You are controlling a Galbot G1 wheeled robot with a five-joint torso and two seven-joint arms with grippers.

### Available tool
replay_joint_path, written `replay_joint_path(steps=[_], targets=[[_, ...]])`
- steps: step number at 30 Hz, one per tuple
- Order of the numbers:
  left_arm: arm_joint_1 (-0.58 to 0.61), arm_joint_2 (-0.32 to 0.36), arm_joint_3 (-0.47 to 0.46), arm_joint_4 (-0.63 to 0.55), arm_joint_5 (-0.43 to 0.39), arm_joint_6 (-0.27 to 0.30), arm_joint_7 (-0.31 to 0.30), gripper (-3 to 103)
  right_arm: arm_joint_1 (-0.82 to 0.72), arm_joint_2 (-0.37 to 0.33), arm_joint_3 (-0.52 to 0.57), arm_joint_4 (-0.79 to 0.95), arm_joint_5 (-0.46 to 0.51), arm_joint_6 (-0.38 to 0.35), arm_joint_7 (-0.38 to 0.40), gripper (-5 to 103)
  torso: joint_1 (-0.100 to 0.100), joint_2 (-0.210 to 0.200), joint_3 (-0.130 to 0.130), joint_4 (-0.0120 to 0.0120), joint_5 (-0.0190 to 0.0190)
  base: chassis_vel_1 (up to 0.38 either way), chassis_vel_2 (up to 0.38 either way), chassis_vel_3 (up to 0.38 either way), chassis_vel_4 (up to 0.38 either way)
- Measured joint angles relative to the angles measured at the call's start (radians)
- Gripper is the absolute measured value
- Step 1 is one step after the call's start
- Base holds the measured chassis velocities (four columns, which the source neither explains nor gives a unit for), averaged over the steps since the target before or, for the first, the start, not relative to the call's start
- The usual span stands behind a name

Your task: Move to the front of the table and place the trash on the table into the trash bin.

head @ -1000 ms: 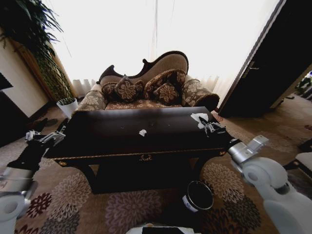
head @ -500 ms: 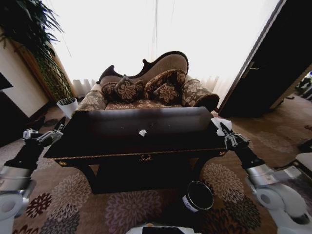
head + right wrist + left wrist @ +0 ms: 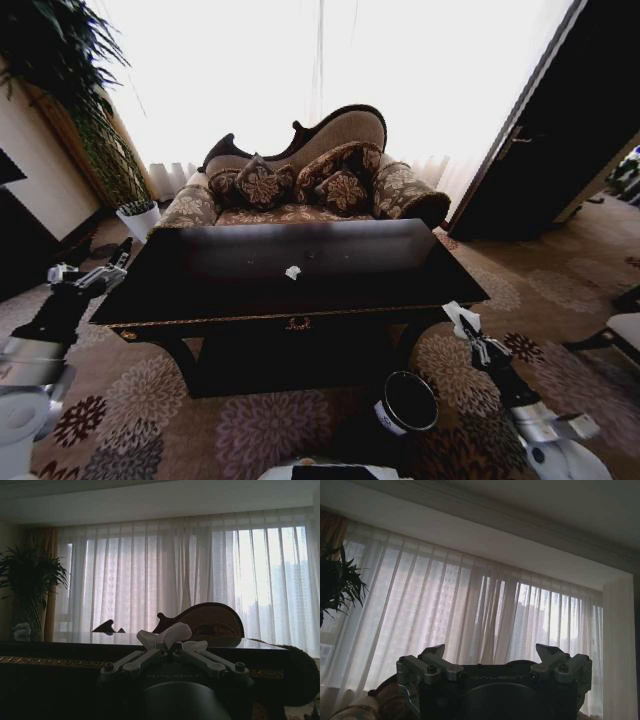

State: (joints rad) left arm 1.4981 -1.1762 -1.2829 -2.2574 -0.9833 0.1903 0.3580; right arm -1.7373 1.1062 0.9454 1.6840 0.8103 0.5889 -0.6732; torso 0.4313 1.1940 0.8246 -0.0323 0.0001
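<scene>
Your right gripper (image 3: pixel 468 328) is clamped on 1 crumpled white paper wad (image 3: pixel 460 317), and in the right wrist view the paper (image 3: pixel 165 634) is pinched between the closed fingertips. The gripper sits off the table's (image 3: pixel 300 285) right front corner, below the tabletop edge and above the carpet.

The relation that matters: the trash bin (image 3: pixel 406 402) stands on the floor in front of the table, under its right front part, and it lies toward the robot and inward from the held wad, lower down. The wad is near the bin but not yet over its mouth, so my read is that the drop calls for bringing the gripper back and inward until it hangs above the opening.

1 more small white paper wad (image 3: pixel 292 271) lies on the tabletop near the table's middle, well apart from both grippers.

Your left gripper (image 3: pixel 92 277) hovers just off the table's left edge, fingers spread wide and holding nothing. Of the 2 arms, it looks the nearer to that remaining wad.
</scene>
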Motion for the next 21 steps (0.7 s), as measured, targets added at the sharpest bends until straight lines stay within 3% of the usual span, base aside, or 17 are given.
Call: replay_joint_path(steps=[4,10,16,21], targets=[[-0.002,0.003,-0.003,0.002,-0.004,0.0,0.0,100,0.029,0.013,-0.016,-0.147,-0.021,0.039,-0.055,0,0.0,0.0,0.0,-0.0001,0.0,0.0,0.0,0.0,0.0],[0.0,0.004,-0.006,0.001,-0.006,-0.001,0.0,100,0.069,0.024,-0.045,-0.257,-0.038,0.062,-0.056,0,0.0,0.0,0.0,-0.0001,0.0,0.0,0.0,0.0,0.0],[0.004,0.002,-0.015,-0.013,-0.012,0.0,-0.002,100,0.126,0.043,-0.106,-0.368,-0.143,0.064,-0.007,0,0.0,0.0,0.0,0.0,-0.0002,0.0,0.0,0.0,0.0],[0.016,0.006,-0.032,-0.02,-0.016,0.001,-0.003,100,0.186,0.047,-0.176,-0.448,-0.247,0.022,0.084,0,0.0,0.0,0.0,0.0,-0.0001,0.0,0.0,0.0,0.0]])
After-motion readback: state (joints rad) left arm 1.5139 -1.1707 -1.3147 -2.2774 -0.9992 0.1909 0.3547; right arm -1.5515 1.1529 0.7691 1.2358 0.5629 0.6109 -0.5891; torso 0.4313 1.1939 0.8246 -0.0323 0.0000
